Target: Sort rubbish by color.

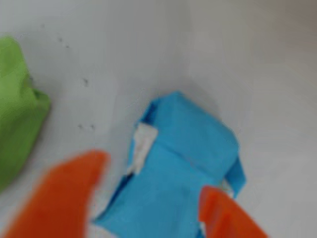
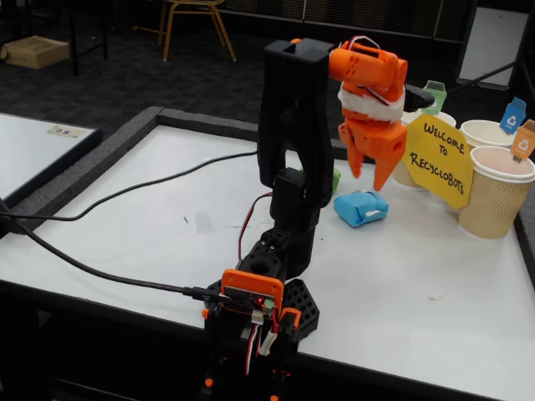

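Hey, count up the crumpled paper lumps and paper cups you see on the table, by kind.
Blue paper lump: 1
Green paper lump: 1, mostly hidden behind the arm in the fixed view
Paper cups: 3, standing behind the yellow sign
Total: 5

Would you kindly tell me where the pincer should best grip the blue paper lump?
Probably across the middle of the blue paper lump, from straight above: the open pincer hovers over it, a finger on either side in the wrist view, and it lies flat on the table.
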